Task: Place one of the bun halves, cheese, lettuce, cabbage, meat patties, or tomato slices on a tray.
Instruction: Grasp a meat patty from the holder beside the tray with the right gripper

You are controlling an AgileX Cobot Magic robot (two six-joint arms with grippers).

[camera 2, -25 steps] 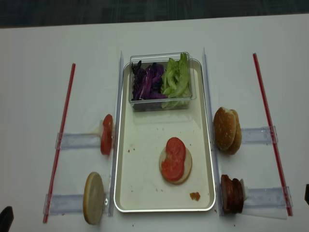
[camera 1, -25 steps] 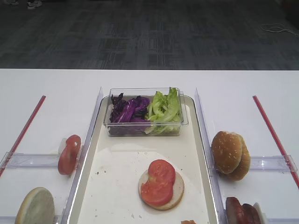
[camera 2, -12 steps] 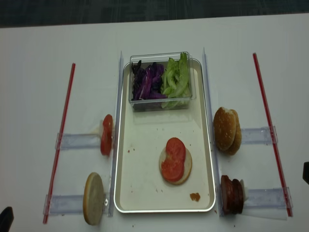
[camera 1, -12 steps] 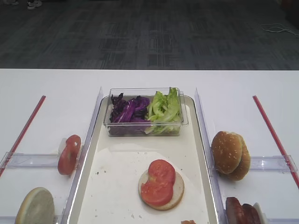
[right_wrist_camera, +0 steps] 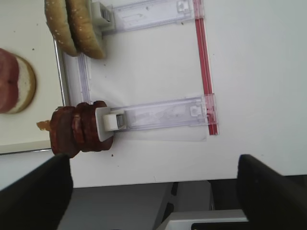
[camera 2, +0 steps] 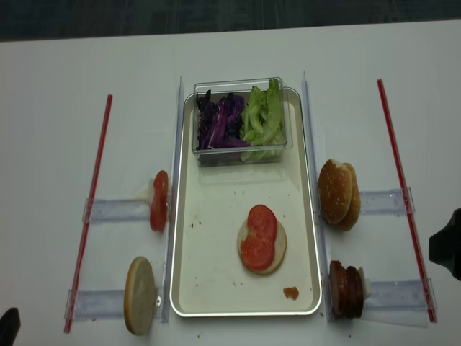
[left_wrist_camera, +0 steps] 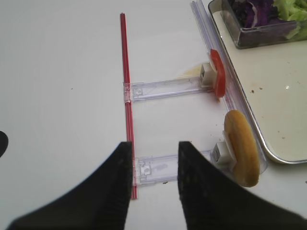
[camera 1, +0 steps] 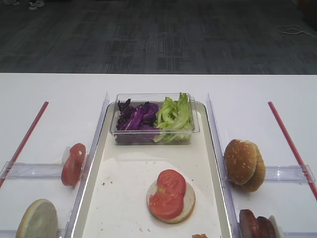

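— Moved in from the right edge of the overhead view since a second ago: right gripper, now a dark shape beside the table's right side; nothing else shifted.

— And the jaws?

— Spread wide, empty, in the right wrist view, hanging above the stack of dark reddish-brown meat patties standing on edge against a clear plastic rail. Left gripper narrowly parted, holding nothing, over the white table near a red strip.

— On the long cream-white tray with silvery rim?

— One pale flat bun half topped by two overlapping bright red tomato slices. At the far end, a clear plastic tub with shredded purple cabbage on the left, ruffled green lettuce on the right.

— Off the tray?

— Two seeded golden bun tops upright to the right; another tomato slice and a pale bun disc on edge to the left.
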